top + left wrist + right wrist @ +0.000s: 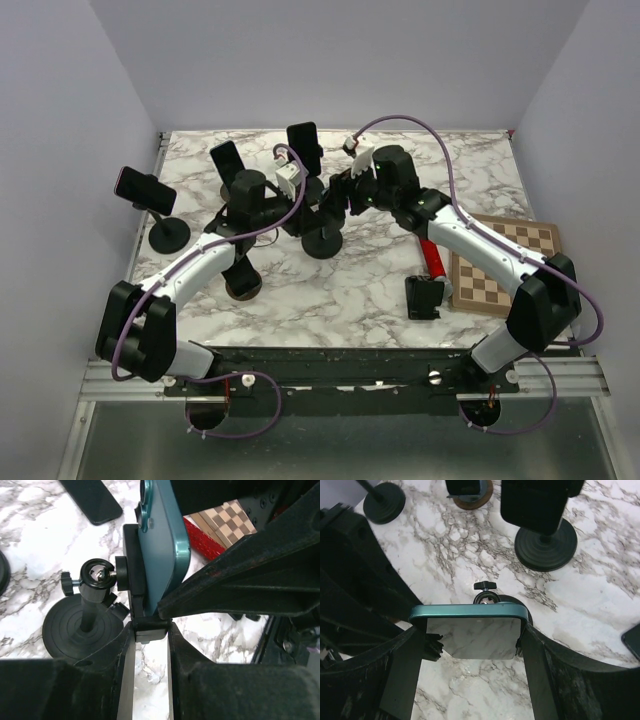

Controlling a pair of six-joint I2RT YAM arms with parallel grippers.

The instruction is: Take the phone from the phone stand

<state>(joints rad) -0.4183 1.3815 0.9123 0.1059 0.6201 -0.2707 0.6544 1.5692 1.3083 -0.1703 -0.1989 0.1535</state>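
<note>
We log the left pincer point(150, 628) clamped on the lower bracket of the phone stand point(89, 597), whose round base sits on the marble table point(30, 555). The teal phone point(162, 540) stands upright in that stand's cradle (mid-table, with other stands point(168, 233) nearby). The right pincer point(472, 637) is closed on the phone's two side edges.

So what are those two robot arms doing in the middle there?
They are both working on one teal phone that sits in a black phone stand. The right pincer grips the phone by its two side edges. The left pincer pinches the bottom of the stand's clamp. The phone is not out of the stand yet.
</note>
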